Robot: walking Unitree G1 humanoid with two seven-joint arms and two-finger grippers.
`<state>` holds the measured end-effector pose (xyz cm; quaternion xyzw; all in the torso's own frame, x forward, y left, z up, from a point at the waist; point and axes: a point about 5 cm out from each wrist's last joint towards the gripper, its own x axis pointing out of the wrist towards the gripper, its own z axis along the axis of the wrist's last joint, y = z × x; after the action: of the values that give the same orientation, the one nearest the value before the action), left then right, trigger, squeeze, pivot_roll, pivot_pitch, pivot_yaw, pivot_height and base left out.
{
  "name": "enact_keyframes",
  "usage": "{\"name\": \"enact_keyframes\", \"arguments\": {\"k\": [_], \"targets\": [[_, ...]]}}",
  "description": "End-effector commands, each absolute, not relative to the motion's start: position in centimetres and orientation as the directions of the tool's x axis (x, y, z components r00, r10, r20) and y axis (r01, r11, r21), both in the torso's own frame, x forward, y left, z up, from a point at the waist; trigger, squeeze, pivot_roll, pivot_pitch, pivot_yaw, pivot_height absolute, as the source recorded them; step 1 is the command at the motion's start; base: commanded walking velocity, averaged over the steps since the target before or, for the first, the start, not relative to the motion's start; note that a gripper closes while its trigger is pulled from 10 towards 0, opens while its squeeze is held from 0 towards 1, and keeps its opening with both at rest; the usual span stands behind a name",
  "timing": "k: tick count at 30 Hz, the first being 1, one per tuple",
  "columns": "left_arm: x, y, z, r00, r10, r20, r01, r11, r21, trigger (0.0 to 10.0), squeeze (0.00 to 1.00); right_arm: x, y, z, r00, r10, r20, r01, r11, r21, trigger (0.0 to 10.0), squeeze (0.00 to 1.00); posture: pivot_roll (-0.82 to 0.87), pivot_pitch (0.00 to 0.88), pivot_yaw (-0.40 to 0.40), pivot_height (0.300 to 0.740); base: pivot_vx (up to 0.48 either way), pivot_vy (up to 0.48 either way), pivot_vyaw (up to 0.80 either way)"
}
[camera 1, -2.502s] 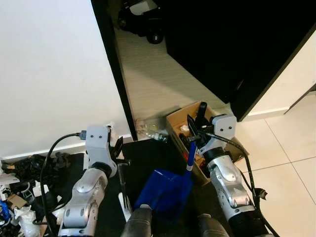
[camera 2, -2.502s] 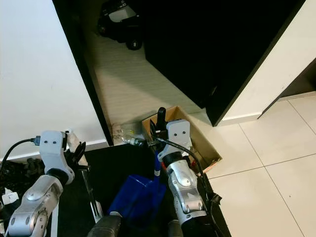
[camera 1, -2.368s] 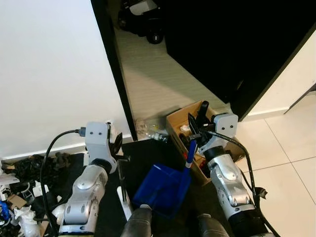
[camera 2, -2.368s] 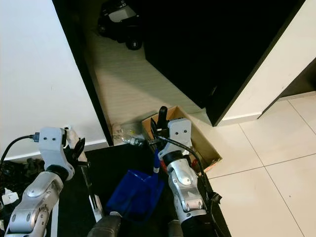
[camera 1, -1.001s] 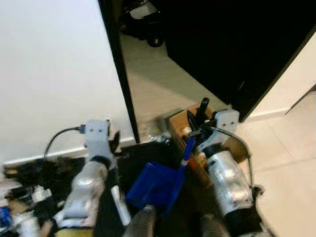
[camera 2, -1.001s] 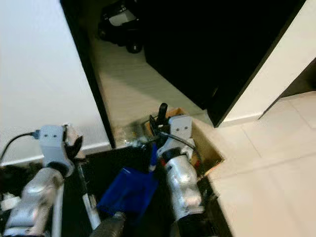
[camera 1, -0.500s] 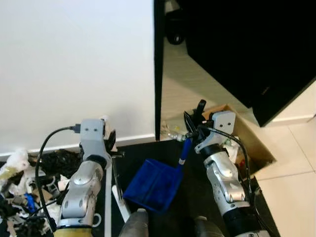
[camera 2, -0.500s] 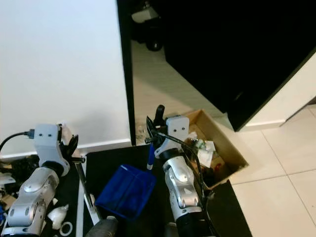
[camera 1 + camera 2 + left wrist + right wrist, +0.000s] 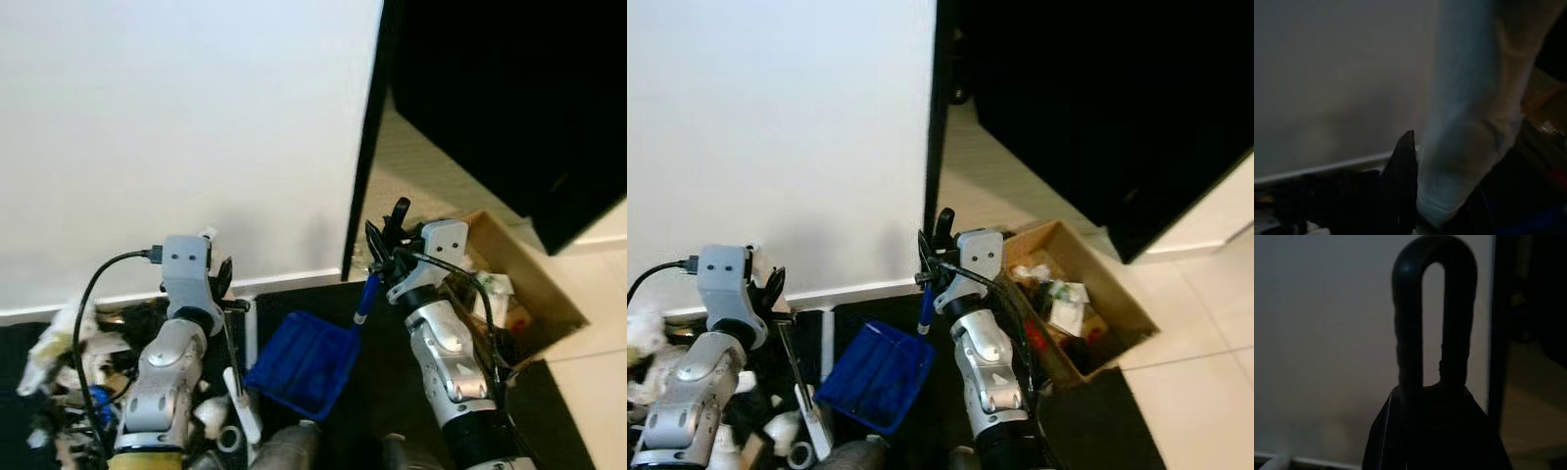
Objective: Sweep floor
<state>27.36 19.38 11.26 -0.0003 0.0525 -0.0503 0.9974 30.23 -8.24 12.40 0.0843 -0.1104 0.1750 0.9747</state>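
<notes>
Nearest, a dark mat [image 9: 392,392] covered the floor under both arms, its near left part crowded with a heap of white and black clutter [image 9: 69,362] that left little free room there. Blue ribbed plastic dustpan [image 9: 302,360], tilted above the mat between the arms, its slim blue handle [image 9: 363,298] pinched between the pressed-together fingers of the right gripper [image 9: 384,257]. Left gripper [image 9: 223,294] closed around a pale broom shaft [image 9: 229,338], which ran down toward a white fitting [image 9: 241,411] near the clutter. Right of the right arm, an open brown cardboard box [image 9: 1117,284] held mixed rubbish and blocked that side; pale glossy tile [image 9: 1205,392] lay open beyond it. Farther, a smooth white wall [image 9: 176,137] with a white skirting closed off the left, ending at a black vertical door edge [image 9: 364,157]. Past that edge, a strip of pale flooring [image 9: 989,186] ran away beside a large black panel [image 9: 509,88].
</notes>
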Motion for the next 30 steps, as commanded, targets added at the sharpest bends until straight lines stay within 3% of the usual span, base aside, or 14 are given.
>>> {"name": "enact_keyframes", "arguments": {"k": [1,25,30], "targets": [[27.2,19.1,11.2,0.988,-0.122,-0.093,0.121,0.993,-0.016,10.0,0.0,30.0,-7.6,12.2,0.91,0.337,0.241,-0.38,0.911,0.16,10.0,0.0,0.23,0.148,0.011,0.74,0.0,0.0,0.0],[27.2,19.1,11.3,0.988,-0.121,-0.092,0.12,0.993,-0.008,10.0,0.0,30.0,-7.8,12.3,0.903,0.351,0.249,-0.391,0.91,0.135,10.0,0.0,0.23,0.155,0.011,0.74,0.0,0.0,0.0],[27.4,19.2,11.6,0.988,-0.129,-0.083,0.129,0.992,0.0,10.0,0.0,30.7,-8.9,13.1,0.901,0.34,0.27,-0.377,0.921,0.1,10.0,0.0,0.23,0.159,0.013,0.74,0.0,0.0,0.0]]}}
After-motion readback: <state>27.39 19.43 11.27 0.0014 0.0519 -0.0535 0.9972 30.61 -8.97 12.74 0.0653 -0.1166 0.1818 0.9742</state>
